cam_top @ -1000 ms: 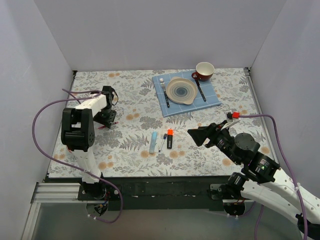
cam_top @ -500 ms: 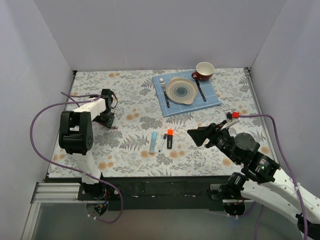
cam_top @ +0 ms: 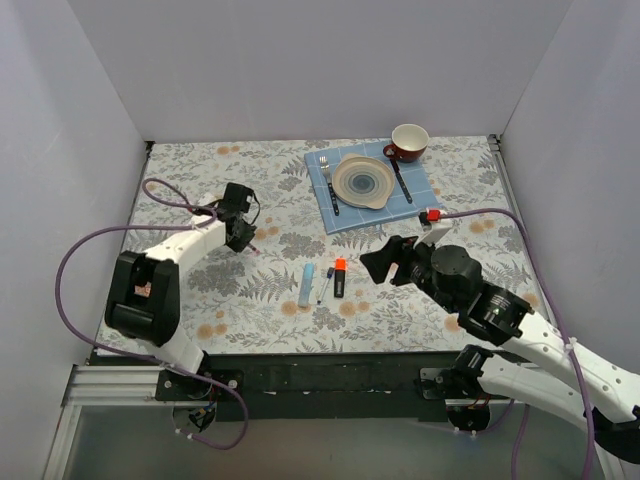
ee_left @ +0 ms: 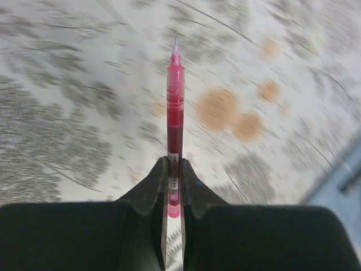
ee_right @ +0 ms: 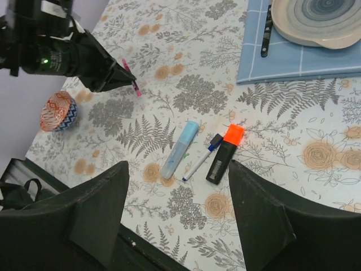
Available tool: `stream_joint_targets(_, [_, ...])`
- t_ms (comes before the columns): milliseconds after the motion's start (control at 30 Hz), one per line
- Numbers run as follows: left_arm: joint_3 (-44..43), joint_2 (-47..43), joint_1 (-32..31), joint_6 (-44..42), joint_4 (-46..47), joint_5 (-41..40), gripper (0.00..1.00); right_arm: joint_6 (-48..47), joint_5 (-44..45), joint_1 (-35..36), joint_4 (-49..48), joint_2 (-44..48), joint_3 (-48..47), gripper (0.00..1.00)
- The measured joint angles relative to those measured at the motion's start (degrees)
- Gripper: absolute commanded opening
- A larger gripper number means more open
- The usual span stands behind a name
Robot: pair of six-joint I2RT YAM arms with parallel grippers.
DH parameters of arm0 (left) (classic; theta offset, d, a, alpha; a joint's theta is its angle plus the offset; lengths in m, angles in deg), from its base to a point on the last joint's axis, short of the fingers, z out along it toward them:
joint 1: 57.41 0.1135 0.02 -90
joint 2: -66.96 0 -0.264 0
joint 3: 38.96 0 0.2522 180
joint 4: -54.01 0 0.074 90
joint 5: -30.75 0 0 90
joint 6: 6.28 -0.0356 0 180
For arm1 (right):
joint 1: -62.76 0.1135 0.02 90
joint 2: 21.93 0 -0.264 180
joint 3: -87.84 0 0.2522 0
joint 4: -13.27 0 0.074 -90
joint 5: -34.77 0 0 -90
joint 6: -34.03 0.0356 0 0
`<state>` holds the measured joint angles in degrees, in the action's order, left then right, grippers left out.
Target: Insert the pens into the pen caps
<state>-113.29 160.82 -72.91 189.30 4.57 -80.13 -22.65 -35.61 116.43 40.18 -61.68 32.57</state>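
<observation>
My left gripper (cam_top: 247, 236) is shut on the thin red pen (ee_left: 175, 113), whose bare tip points away from the fingers, above the floral cloth. It also shows in the right wrist view (ee_right: 121, 76), with the red pen (ee_right: 130, 73) sticking out. The light-blue marker (cam_top: 307, 284), the thin white pen with a blue end (cam_top: 325, 285) and the short black marker with an orange end (cam_top: 340, 277) lie side by side mid-table. My right gripper (cam_top: 385, 262) is open and empty, hovering just right of them (ee_right: 177, 214). No loose caps show.
A blue placemat (cam_top: 425, 195) at the back right holds a plate (cam_top: 364, 181), a fork (cam_top: 329, 185) and a knife (cam_top: 401, 180). A red cup (cam_top: 408, 143) stands behind it. A small patterned round object (ee_right: 58, 110) sits near the left arm.
My left arm has swung right, toward the table's middle, carrying the red pen. My right gripper has moved forward and left, closer to the three pens.
</observation>
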Motion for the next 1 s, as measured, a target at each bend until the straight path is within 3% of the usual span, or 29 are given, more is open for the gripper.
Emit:
stream_joint_targets(100, [2.8, -7.0, -4.2, -8.6, 7.9, 6.0, 0.00, -1.3, 0.9, -0.7, 0.1, -2.7, -2.5, 0.79])
stream_joint_targets(300, [15.3, -20.8, -5.4, -21.1, 25.4, 30.6, 0.00, -2.1, 0.4, -5.4, -2.7, -6.4, -7.1, 0.77])
stream_joint_targets(500, [20.8, -26.0, -7.2, -25.8, 35.7, 49.2, 0.00, 1.2, -13.4, -15.0, -9.9, -14.0, -6.7, 0.75])
stream_joint_targets(733, [23.1, -30.0, -9.4, -28.3, 42.5, 59.7, 0.00, 6.3, -30.3, -16.5, -22.5, -23.0, -3.1, 0.74])
stream_joint_targets(1000, [23.7, -29.7, -10.1, -28.1, 45.9, 65.4, 0.00, 10.7, -37.3, -15.9, -32.2, -28.0, -2.2, 0.70])
